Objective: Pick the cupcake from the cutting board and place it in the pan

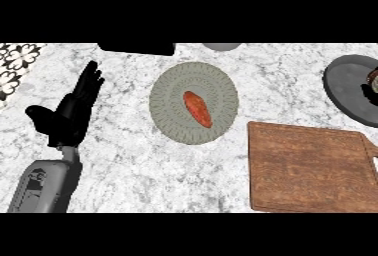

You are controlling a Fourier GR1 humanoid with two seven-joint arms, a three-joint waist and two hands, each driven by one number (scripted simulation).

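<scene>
brown wooden cutting board [310, 172] lies bare — the cupcake [374, 80] shows over the dark grey round pan [347, 87] at far right; left hand [74, 107] rests open, well apart.

The marble worktop [118, 165] carries a grey plate [170, 107] at centre, a wooden cutting board [310, 172] lower right, and a dark pan [345, 90] at the right edge.
</scene>
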